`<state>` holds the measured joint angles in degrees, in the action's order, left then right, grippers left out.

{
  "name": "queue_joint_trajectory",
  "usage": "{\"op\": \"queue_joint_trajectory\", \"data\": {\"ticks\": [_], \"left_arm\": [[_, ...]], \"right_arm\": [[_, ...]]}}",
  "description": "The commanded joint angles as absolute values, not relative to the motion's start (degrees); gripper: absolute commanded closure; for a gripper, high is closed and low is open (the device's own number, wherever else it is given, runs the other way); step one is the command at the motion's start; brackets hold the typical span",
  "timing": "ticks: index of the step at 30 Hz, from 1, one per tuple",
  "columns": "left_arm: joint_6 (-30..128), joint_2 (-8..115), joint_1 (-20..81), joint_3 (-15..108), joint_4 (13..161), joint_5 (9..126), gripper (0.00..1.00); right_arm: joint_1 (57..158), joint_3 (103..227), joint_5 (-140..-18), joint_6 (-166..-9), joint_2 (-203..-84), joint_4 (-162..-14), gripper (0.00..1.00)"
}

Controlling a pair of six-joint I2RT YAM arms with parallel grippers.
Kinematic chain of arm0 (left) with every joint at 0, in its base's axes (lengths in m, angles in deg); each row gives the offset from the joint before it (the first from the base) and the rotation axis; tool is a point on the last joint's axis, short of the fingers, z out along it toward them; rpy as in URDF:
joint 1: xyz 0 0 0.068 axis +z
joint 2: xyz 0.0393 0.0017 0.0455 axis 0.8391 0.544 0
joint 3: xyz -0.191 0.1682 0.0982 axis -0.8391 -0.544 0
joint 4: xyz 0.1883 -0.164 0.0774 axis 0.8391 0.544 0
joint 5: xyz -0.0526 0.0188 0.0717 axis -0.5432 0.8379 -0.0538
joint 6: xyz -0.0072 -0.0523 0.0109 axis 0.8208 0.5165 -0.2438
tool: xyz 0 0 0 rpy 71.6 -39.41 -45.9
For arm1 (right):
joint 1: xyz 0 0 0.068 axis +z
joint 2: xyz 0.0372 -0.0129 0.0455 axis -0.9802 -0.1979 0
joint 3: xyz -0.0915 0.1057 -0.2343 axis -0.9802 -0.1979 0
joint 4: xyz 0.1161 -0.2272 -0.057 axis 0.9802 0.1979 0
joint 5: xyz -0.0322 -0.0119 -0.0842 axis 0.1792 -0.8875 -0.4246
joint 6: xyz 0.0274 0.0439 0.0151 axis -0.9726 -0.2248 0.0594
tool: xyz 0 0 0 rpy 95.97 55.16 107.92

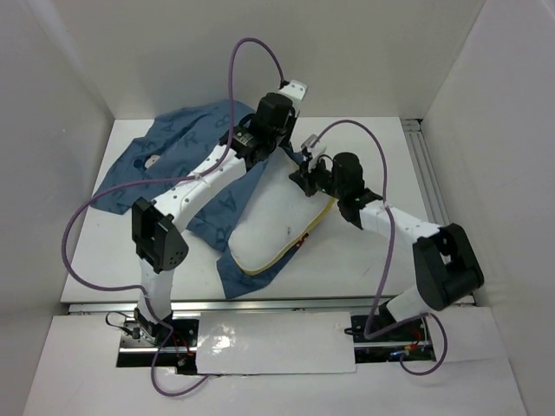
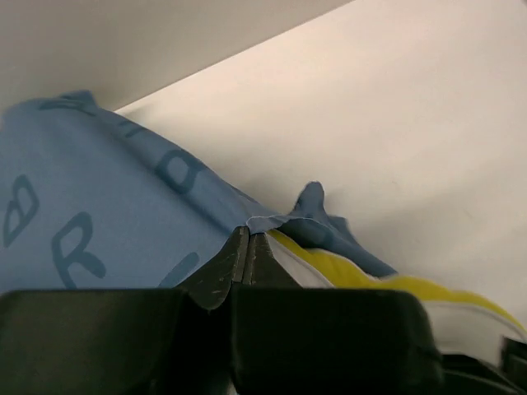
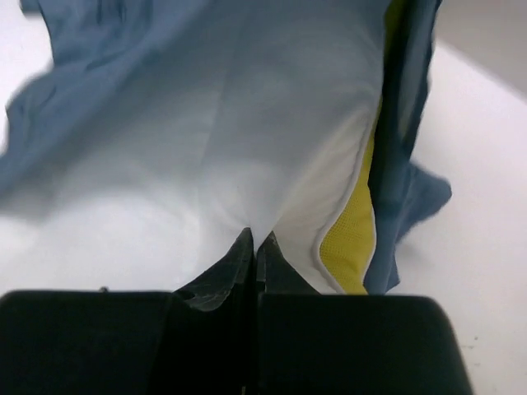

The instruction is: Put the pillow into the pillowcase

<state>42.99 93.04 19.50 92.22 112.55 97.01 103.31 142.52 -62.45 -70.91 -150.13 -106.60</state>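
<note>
Touching one pillowcase (image 1: 173,147): one pillow (image 1: 277,221), yellow band showing.

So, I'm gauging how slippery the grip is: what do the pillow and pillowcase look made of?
The pillow: matte cream-white fabric over soft filling, probably synthetic; it bulges and puckers, with a yellow band on its edge. The pillowcase: thin matte blue cloth, possibly cotton; it drapes in loose wrinkles, letters printed on.
</note>
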Motion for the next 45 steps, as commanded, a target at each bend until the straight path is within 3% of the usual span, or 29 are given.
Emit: {"op": "queue_joint_trajectory", "data": {"ticks": [1, 6, 16, 18, 22, 24, 27, 28, 29, 32, 34, 39, 42, 43, 44, 45], "left_arm": [[46.41, 86.97, 16.44, 92.36, 114.29, 93.36, 1.0], [49.66, 82.84, 14.42, 87.79, 115.35, 89.94, 1.0], [53.01, 85.2, 13.19, 89.01, 119.38, 81.76, 1.0], [53.53, 86.51, 12.66, 89.8, 120.53, 81.76, 1.0], [53.53, 87.04, 12.66, 89.72, 121.15, 81.76, 1.0], [53.53, 87.05, 12.66, 89.19, 121.67, 83.5, 1.0], [54.06, 87.57, 12.66, 87.87, 122.37, 85.44, 1.0], [54.67, 87.58, 13.18, 87.35, 122.99, 85.45, 1.0], [54.68, 87.58, 13.19, 86.65, 123.0, 85.45, 1.0], [55.99, 88.1, 14.59, 84.19, 123.52, 84.74, 1.0], [56.52, 88.63, 15.12, 82.95, 124.13, 83.52, 1.0], [58.98, 89.25, 15.65, 78.65, 126.86, 85.18, 0.97], [60.39, 86.79, 15.65, 72.68, 125.63, 83.51, 0.83], [60.39, 85.91, 15.65, 71.1, 124.41, 83.51, 0.73], [61.17, 84.86, 15.65, 68.3, 123.62, 82.9, 0.47], [61.18, 82.76, 15.65, 67.05, 122.92, 82.9, 0.36]], "right_arm": [[104.95, 136.59, -66.81, -76.51, -143.24, -131.5, 1.0], [109.68, 133.24, -73.83, -80.21, -143.22, -142.68, 1.0], [116.89, 134.88, -100.01, -91.19, -165.97, -173.53, 1.0], [118.39, 137.78, -109.64, -89.96, -171.07, -173.12, 1.0], [117.88, 144.03, -109.98, -90.49, -176.18, -166.11, 1.0], [117.34, 144.04, -108.83, -92.06, -175.4, -163.63, 0.93], [116.73, 138.17, -105.58, -92.68, -171.46, -161.43, 0.61], [116.03, 136.76, -104.27, -93.21, -167.26, -157.85, 0.42], [116.02, 134.48, -103.3, -93.22, -164.96, -155.29, 0.29], [114.8, 134.45, -101.19, -93.83, -155.64, -136.77, 0.0], [114.79, 135.07, -100.4, -96.11, -150.12, -123.79, 0.0], [114.18, 132.62, -97.67, -95.42, -139.29, -110.99, 0.0], [114.18, 131.91, -100.83, -95.41, -133.47, -101.15, 0.0], [114.18, 131.91, -101.7, -95.41, -132.43, -98.52, 0.0], [114.18, 131.91, -102.49, -95.41, -130.33, -96.14, 0.0], [113.66, 131.91, -102.5, -96.02, -129.35, -92.2, 0.0]]}}
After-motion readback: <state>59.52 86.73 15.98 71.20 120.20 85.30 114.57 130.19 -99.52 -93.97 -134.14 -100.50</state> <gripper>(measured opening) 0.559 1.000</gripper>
